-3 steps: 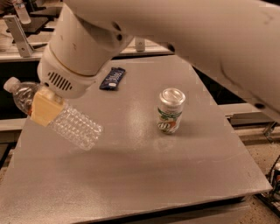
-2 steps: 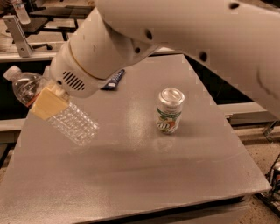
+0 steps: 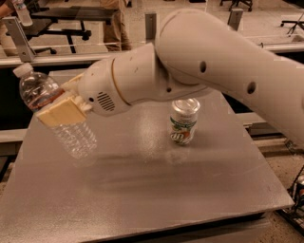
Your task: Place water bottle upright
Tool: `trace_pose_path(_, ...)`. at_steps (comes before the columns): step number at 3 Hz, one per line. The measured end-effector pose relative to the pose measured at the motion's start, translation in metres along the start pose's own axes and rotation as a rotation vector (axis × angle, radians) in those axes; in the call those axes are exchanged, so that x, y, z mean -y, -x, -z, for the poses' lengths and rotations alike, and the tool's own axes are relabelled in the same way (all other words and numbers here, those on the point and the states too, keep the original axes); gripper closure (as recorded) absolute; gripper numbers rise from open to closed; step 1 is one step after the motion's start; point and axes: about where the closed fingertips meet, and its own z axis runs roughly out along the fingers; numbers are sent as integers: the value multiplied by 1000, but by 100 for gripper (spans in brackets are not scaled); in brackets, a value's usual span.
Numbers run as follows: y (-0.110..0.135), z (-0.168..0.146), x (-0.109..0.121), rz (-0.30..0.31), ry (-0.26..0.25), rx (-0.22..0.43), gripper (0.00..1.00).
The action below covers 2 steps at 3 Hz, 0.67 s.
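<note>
The tool (image 3: 61, 112) grips the tilted water bottle (image 3: 76, 137) above the grey table (image 3: 152, 190), benches (image 3: 66, 13) behind.

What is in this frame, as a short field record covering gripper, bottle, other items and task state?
gripper: gripper at the left over the table, shut on the water bottle at mid-body
water bottle: tilted, cap up-left, base down-right toward the table
other items: 7UP can upright on the table, right of the bottle, apart from it
task state: bottle held, not yet upright
</note>
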Motion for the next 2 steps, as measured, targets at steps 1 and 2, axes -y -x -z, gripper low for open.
trace_pose_path(1,-6,-3,-4,38,27,93,100)
trace_pose_path(2,-15,-5,-6,82,41,184,100)
